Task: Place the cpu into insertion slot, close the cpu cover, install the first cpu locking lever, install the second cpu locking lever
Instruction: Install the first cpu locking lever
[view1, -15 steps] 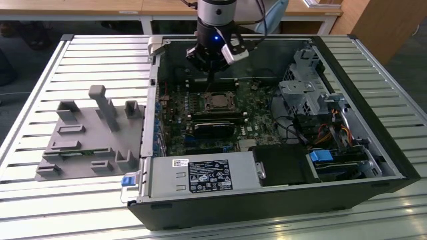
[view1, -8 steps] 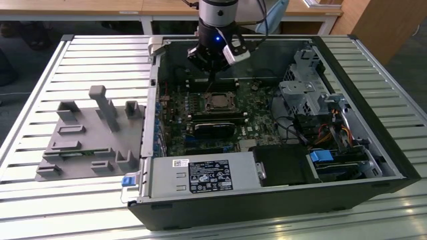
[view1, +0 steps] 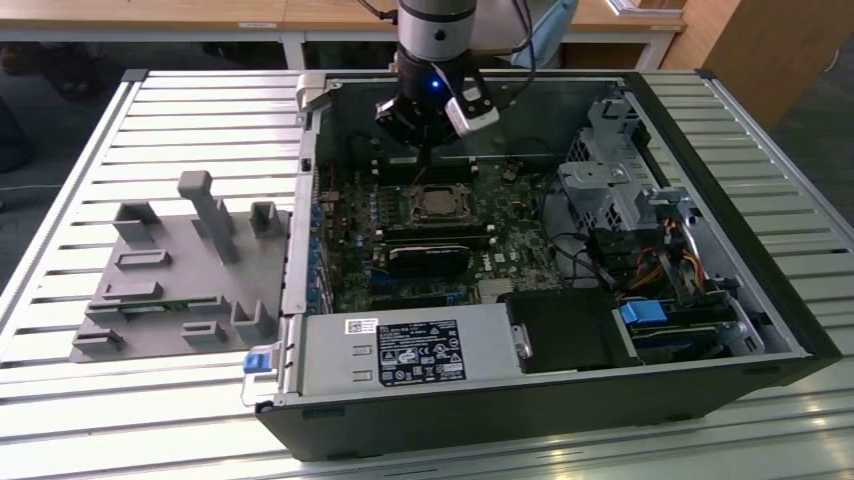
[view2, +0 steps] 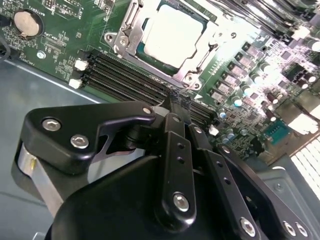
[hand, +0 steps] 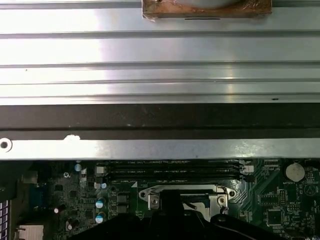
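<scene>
Both fingers of the pincer are pressing against each other in the second wrist view. Nothing is sitting between them, so the pincer is clenched and empty. It is hanging over the long black memory slots, just beside the socket, and as far as I can judge it is not touching the board.

The chip is lying flat inside the socket, with its pale metal face turning upward. The cover frame is lying down around the chip, and the chip's face is showing through its square window. The green board is spreading around the socket. A round coin battery is sitting on the board, well apart from the chip.

In the exterior view the pincer is reaching down into the open computer case, which is lying on its side on a slatted metal table. The chip is showing near the pincer, between it and a black card that is standing on the board. A grey plastic holder is resting on the table, just beside the case on the exterior view's left.

In the first wrist view the metal edge of the socket is showing beside the memory slots.
</scene>
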